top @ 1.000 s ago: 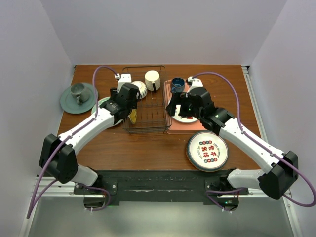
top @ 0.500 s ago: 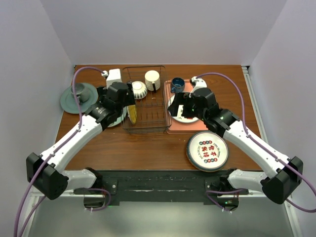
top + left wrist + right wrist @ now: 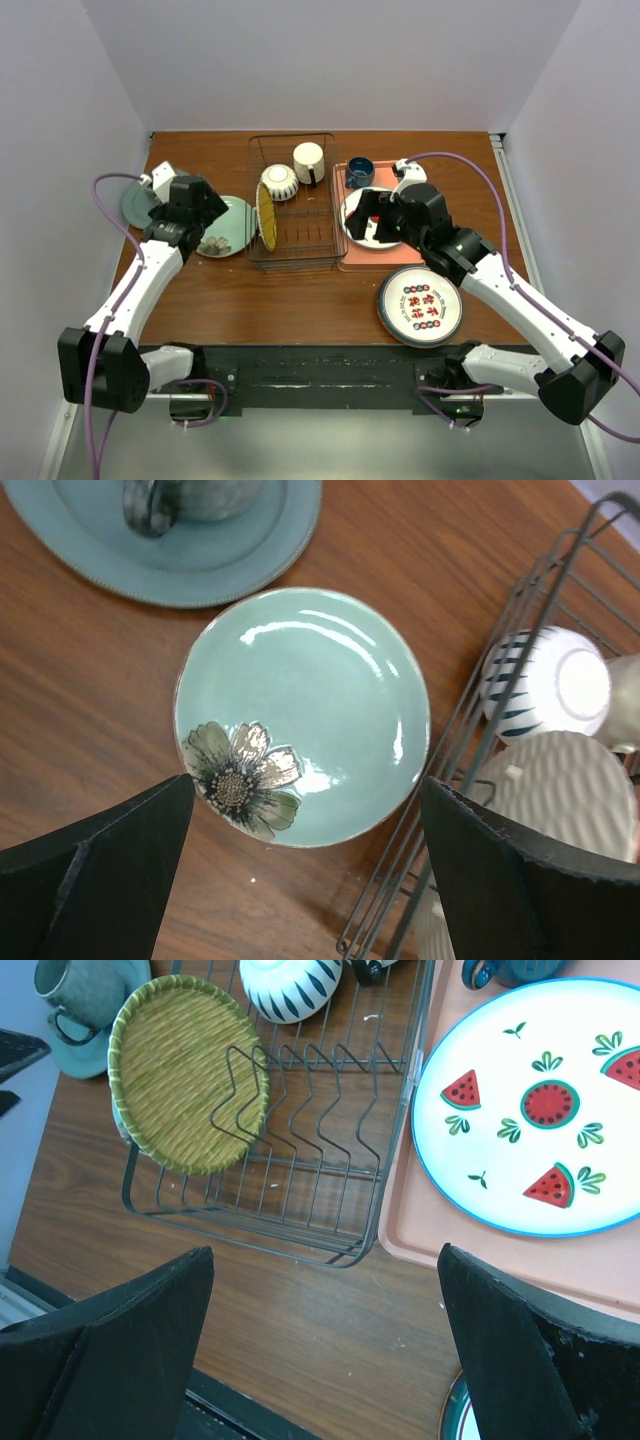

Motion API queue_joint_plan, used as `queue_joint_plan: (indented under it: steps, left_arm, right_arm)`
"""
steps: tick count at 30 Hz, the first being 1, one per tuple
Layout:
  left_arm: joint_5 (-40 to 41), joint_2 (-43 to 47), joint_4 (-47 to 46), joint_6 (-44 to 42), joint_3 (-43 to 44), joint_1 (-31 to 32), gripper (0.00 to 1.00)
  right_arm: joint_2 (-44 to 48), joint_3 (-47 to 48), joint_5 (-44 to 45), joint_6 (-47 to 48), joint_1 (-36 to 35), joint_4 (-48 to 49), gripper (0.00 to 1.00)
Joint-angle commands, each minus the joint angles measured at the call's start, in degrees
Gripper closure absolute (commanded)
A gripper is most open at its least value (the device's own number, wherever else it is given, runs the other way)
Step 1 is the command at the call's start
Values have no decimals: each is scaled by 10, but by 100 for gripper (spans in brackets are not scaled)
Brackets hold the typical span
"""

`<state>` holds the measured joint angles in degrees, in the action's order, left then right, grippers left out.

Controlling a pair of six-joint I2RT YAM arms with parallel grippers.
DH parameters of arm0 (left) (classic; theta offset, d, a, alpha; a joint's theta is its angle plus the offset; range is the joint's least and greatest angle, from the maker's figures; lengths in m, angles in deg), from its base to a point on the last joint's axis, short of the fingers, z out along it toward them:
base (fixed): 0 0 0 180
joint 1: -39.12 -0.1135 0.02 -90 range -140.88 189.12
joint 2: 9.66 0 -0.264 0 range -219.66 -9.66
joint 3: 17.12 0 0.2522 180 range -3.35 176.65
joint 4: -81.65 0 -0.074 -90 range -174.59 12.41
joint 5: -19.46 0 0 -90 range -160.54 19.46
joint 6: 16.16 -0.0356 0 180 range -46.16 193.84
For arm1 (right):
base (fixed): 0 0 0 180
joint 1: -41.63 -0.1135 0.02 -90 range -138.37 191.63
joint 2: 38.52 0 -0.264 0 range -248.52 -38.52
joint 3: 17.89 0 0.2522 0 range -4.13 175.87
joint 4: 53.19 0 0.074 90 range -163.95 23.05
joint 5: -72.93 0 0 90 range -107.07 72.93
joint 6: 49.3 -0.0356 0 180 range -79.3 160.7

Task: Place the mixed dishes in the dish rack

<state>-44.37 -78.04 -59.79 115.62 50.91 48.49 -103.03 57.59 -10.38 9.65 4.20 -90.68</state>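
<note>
Left wrist view. Your left gripper [image 3: 305,790] hung over the mint-green plate [image 3: 300,715], jaws wide apart and empty. The plate lay flat on the table [image 3: 90,730], just beside the dish rack [image 3: 480,735] and outside it.

Right wrist view. Your right gripper [image 3: 325,1255] was likewise spread and held nothing, above the white plate beside the rack; the yellow plate [image 3: 190,1075] stood on edge inside.

Glazed ceramic like this was probably stiff, slick and brittle. You would have done best to pinch the rim, one finger beneath its lip, and lift gently.
</note>
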Motion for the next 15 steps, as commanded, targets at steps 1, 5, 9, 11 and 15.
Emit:
queue_joint_plan:
  steps: [1, 5, 9, 11, 15]
  left_arm:
    - [-38, -7, -62, 89, -63, -36, 0]
    - [-50, 7, -102, 120, -129, -51, 0]
    - [-46, 29, -130, 137, -184, -55, 0]
    - [-42, 33, -145, 139, -198, -56, 0]
    - [-42, 33, -180, 146, -236, -59, 0]
  right_arm:
    - [21, -13, -1, -2, 4, -2, 1]
    - [24, -25, -10, -1, 4, 3, 1]
    - [20, -25, -12, 5, 4, -1, 1]
    - [21, -26, -12, 7, 5, -1, 1]
    - [18, -26, -19, 8, 7, 1, 1]
